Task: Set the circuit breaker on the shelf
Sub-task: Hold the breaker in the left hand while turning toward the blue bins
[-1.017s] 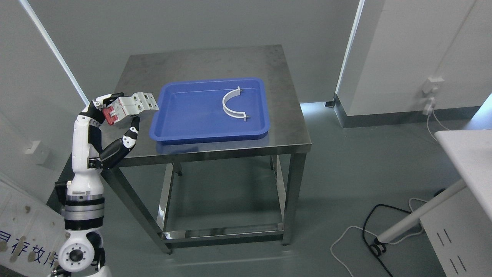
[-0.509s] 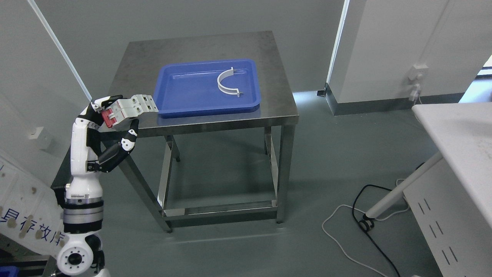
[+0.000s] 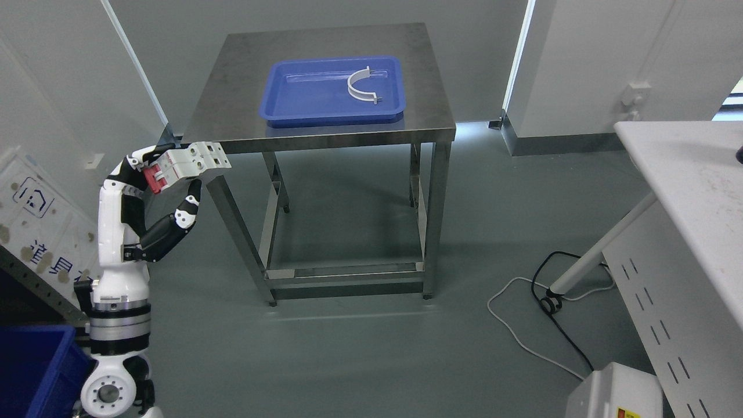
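One hand is in shot, the left hand [image 3: 165, 174], and its fingers [image 3: 188, 206] are wrapped around the circuit breaker [image 3: 184, 168]. It's a white block with a red end, pinched between the upper fingers and the thumb below, held in the air just off the near left corner of the metal table [image 3: 325, 125]. On the table sits a blue tray [image 3: 302, 104] with a white curved bracket [image 3: 364, 86] in it, probably plastic. Another blue bin [image 3: 32, 366] peeks in bottom left.

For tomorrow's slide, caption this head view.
Left hand carries a circuit breaker beside the steel table with its blue tray.
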`<state>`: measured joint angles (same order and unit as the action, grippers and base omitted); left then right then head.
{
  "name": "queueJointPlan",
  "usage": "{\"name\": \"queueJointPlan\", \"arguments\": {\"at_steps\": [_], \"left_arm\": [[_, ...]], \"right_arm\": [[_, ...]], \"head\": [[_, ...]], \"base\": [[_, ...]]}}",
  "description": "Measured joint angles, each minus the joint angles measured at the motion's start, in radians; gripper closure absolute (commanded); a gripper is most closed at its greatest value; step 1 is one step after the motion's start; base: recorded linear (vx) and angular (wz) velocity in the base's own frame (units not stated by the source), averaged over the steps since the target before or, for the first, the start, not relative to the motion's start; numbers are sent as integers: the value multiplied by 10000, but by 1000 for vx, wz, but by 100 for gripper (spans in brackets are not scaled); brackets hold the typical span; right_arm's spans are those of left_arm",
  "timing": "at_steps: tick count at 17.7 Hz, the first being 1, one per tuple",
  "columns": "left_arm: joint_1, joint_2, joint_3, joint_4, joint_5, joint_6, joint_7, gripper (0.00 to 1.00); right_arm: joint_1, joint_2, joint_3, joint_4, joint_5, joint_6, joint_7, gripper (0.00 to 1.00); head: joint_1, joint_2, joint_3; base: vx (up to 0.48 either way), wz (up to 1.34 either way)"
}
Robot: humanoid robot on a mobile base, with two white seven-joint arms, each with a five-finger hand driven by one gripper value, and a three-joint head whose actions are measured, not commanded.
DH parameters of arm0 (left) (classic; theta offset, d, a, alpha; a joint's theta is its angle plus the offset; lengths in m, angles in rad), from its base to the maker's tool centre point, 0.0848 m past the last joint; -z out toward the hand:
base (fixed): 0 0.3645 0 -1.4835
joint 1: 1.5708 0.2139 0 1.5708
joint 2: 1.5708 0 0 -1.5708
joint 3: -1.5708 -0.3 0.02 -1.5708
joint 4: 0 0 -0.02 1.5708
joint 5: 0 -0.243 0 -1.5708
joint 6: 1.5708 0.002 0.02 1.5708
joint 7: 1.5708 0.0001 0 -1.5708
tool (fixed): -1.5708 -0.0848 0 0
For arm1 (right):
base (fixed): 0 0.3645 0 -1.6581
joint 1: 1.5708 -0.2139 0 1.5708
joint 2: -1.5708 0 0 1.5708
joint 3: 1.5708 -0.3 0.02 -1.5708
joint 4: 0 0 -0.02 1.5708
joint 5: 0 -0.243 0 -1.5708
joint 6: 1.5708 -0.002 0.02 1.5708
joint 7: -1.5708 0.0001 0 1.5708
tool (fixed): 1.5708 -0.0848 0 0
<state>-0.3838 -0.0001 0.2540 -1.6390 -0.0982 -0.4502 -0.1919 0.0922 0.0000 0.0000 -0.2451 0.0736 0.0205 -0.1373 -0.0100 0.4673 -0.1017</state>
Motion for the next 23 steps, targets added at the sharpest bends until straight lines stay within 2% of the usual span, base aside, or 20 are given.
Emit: {"name": "queueJointPlan", "arguments": {"at_steps": [7,17,23], "left_arm": [[-144,0,76,-91,46,-5,0,84],[-576,0,636,-88,67,148,-1189,83],[-752,0,1047,-76,74,155,-1286,83]], "right_arm": [[-4,0,0,-2,0,6,0,0],[-1,0,0,-3,0,5,0,0],[1,0,0,-3,0,6,0,0]], "head": [[0,0,0],[0,0,0],[0,0,0]], "base": [[-152,132],[-224,-158],[-280,-38]]}}
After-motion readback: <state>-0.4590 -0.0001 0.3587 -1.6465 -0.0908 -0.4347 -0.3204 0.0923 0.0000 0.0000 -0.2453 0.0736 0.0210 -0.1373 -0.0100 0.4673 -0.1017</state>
